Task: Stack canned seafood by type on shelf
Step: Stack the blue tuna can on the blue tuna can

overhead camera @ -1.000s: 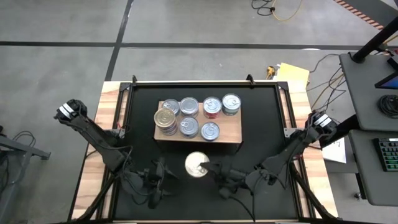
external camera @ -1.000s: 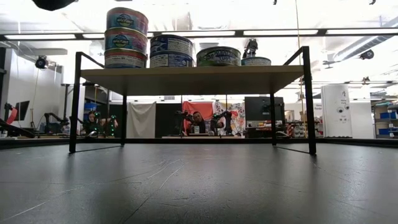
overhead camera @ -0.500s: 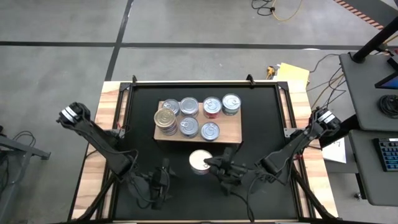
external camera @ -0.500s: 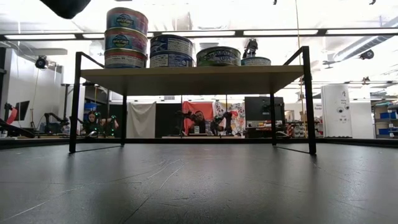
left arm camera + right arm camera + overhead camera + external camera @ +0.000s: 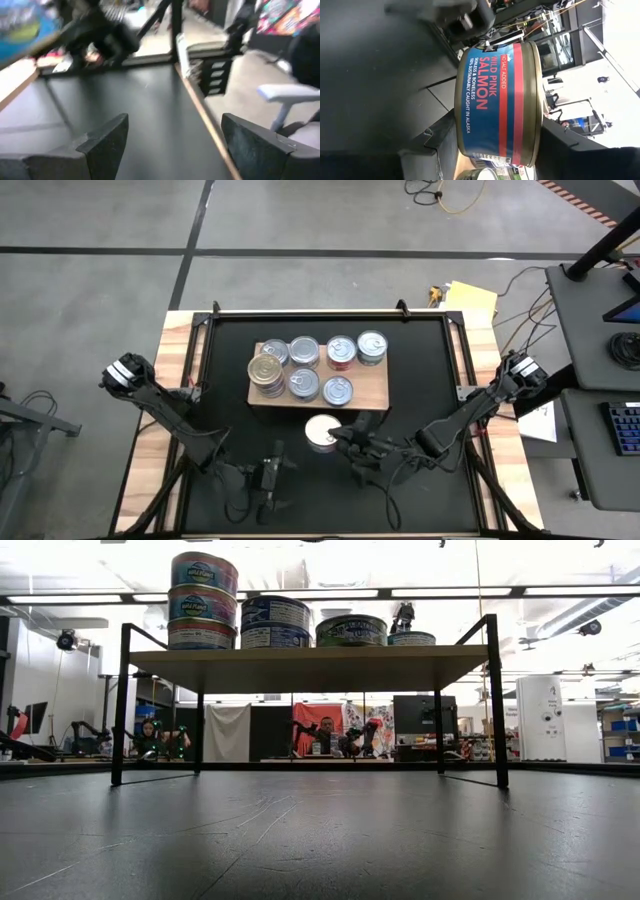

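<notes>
Since a second ago we have carried the salmon can (image 5: 322,434) a little up the frame toward the shelf (image 5: 370,392), and it now sits just below the board's lower edge, centre frame, clamped in our right gripper (image 5: 340,442). On the shelf stand seven can stacks (image 5: 305,367). Our left gripper (image 5: 266,480), fingers apart and empty, has slid rightward along the lower frame.
</notes>
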You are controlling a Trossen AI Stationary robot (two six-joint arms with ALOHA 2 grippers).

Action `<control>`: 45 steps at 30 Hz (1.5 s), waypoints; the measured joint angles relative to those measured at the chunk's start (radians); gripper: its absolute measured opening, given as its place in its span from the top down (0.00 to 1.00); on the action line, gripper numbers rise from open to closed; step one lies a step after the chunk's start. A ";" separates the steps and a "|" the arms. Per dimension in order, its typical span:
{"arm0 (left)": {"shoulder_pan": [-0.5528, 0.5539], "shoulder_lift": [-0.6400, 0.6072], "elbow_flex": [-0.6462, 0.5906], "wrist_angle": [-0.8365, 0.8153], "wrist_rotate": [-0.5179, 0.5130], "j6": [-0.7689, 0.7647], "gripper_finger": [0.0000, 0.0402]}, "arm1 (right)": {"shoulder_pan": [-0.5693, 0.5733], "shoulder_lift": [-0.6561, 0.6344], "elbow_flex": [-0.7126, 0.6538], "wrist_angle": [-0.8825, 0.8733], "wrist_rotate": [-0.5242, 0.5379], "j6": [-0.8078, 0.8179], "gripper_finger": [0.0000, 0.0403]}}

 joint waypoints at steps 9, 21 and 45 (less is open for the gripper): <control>0.000 -0.002 0.000 0.065 0.056 0.050 0.24 | -0.005 -0.001 -0.022 -0.001 -0.013 0.016 0.54; 0.066 -0.251 -0.018 -0.152 0.182 0.182 0.24 | -0.049 -0.013 -0.031 0.113 -0.092 -0.083 0.54; 0.053 -0.881 -0.163 -0.394 0.203 0.330 0.24 | -0.380 0.016 0.117 0.267 -0.438 -0.259 0.54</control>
